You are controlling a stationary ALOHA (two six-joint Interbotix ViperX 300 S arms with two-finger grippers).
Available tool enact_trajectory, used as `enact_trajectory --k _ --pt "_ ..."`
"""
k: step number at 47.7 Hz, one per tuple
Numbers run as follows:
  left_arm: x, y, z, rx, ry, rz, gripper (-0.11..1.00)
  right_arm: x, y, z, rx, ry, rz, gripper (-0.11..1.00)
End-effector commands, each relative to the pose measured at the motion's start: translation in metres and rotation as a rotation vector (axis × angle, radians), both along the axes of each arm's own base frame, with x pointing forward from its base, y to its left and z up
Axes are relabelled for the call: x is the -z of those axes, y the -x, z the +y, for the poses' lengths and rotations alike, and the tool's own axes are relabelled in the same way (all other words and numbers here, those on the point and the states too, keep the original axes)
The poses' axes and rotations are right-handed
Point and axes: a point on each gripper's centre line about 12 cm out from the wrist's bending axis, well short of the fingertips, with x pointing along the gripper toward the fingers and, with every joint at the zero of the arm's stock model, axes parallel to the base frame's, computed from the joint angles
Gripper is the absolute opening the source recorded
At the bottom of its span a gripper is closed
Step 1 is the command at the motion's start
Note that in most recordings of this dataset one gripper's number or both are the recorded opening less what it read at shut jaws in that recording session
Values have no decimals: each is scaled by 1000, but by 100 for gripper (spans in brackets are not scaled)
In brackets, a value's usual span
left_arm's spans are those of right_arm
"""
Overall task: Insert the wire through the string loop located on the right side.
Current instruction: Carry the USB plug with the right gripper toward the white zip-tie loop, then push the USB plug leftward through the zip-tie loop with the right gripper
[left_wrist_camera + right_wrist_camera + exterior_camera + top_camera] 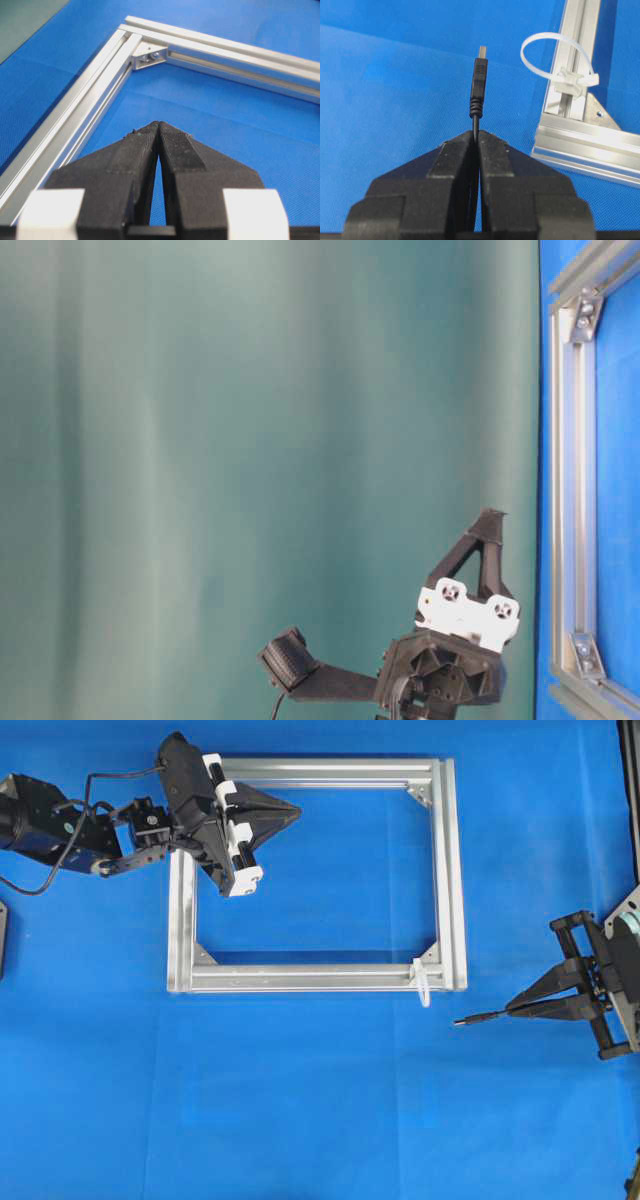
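Note:
My right gripper [512,1009] [476,134] is shut on the thin black wire [475,122]. Its dark plug [470,1018] [479,75] with a metallic tip sticks out ahead of the fingertips, pointing left in the overhead view. The white string loop [423,982] [556,56] is tied to the silver frame [452,870] at its lower right corner, a short way up and left of the plug tip and apart from it. My left gripper [297,813] [158,124] is shut on nothing and hovers over the frame's upper left part.
The rectangular silver frame [85,105] lies flat on the blue mat, with triangular brackets [149,56] in its corners. A green wall [260,440] fills the table-level view, where the left arm [440,660] shows at the bottom.

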Motion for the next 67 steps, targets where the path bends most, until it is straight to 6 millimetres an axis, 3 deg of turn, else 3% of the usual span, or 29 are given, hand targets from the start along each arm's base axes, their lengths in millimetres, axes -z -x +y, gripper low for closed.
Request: enact_trajectory --k 1,14,67 --pt "-17 -5 0 6 -17 -53 0 -1 -5 -7 46 -4 -2 -4" --pt "-17 -5 -1 9 -17 -53 0 7 -13 -31 179 10 9 -4" --pt "-18 -6 -1 9 -19 -57 0 9 -15 -31 180 15 13 -4"
